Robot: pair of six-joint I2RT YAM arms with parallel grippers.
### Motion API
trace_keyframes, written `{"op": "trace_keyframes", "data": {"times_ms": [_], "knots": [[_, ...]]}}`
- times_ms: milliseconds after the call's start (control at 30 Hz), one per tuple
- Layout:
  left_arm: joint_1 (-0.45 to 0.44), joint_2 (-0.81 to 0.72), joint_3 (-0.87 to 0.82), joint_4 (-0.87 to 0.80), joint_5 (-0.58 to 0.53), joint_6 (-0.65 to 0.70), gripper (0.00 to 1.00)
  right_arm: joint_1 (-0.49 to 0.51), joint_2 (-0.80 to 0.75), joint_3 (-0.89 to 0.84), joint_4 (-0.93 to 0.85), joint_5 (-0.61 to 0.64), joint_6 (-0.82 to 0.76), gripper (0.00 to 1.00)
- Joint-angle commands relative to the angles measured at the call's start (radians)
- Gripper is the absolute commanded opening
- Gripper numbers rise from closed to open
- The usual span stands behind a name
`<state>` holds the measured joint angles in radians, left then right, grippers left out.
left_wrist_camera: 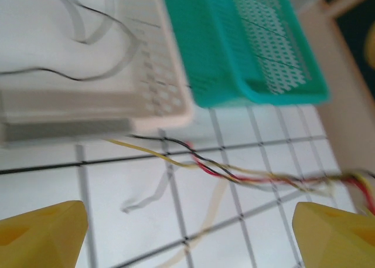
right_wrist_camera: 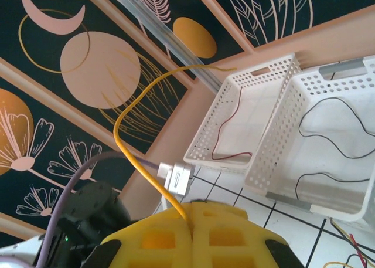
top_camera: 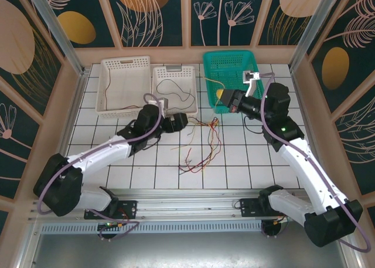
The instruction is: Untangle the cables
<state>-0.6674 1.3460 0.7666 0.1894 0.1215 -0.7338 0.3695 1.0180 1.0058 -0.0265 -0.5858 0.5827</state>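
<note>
Left gripper [left_wrist_camera: 187, 240] spread wide and empty beside tangled cables [left_wrist_camera: 234, 175]; right gripper [right_wrist_camera: 190, 212] closed on yellow cable [right_wrist_camera: 116, 132] above teal basket [top_camera: 231, 63]

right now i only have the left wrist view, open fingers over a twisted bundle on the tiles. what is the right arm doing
observer: the right gripper is shut on a yellow cable, at the near edge of the teal basket.
operator: is that one free of my bundle
observer: one end curls loose in the air in the right wrist view; past the fingers i cannot tell.
operator: any basket left of the white basket i see
observer: yes, a second white basket, with a red wire lying in it.
</note>
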Motion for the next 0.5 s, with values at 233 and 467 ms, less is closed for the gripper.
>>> {"op": "trace_keyframes", "data": {"times_ms": [233,467], "knots": [[-0.134,-0.037,-0.164,0.393,0.275,0.010,0.91,0.019,0.033,0.034,0.076,-0.006,0.024,0.00],[-0.247,0.067,-0.108,0.379,0.246,0.066,0.91,0.029,0.046,0.051,0.077,0.009,0.031,0.00]]}}
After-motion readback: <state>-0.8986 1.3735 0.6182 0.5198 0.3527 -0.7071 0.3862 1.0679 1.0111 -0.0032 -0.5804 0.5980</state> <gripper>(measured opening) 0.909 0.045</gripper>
